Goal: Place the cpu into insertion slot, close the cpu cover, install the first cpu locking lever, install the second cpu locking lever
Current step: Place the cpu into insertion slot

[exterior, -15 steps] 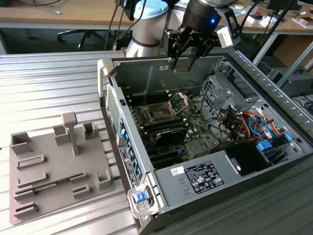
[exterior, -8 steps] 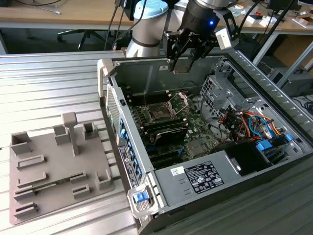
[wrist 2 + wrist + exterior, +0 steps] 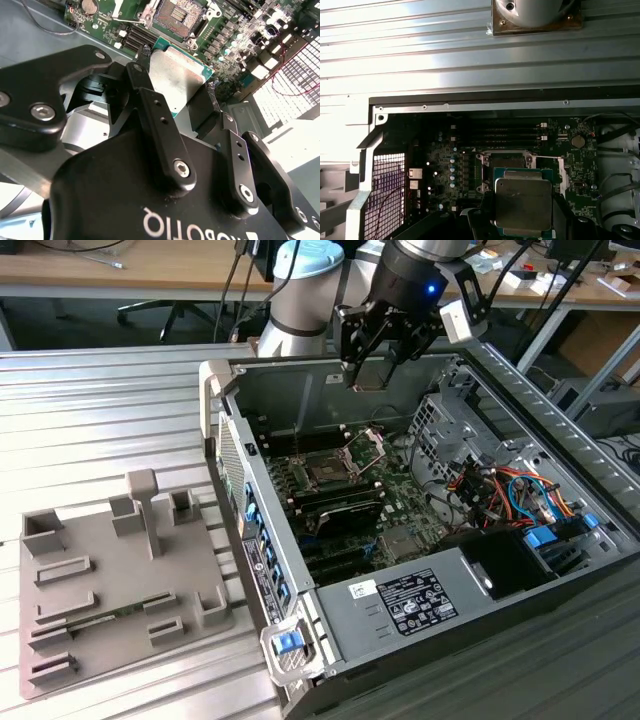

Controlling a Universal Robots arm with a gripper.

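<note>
Gripper (image 3: 370,377) is hanging over the open computer case (image 3: 255,530), fingers pinching two opposite edges of the cpu (image 3: 522,204) and holding it flat in the air. Cpu is hovering above the green motherboard (image 3: 400,502), clear of the empty insertion slot (image 3: 325,472). The cpu cover (image 3: 371,443) is standing raised at one edge of that slot.

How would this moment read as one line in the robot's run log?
gripper: shut on cpu | cpu: held above motherboard, not seated | insertion slot: empty, uncovered
</note>
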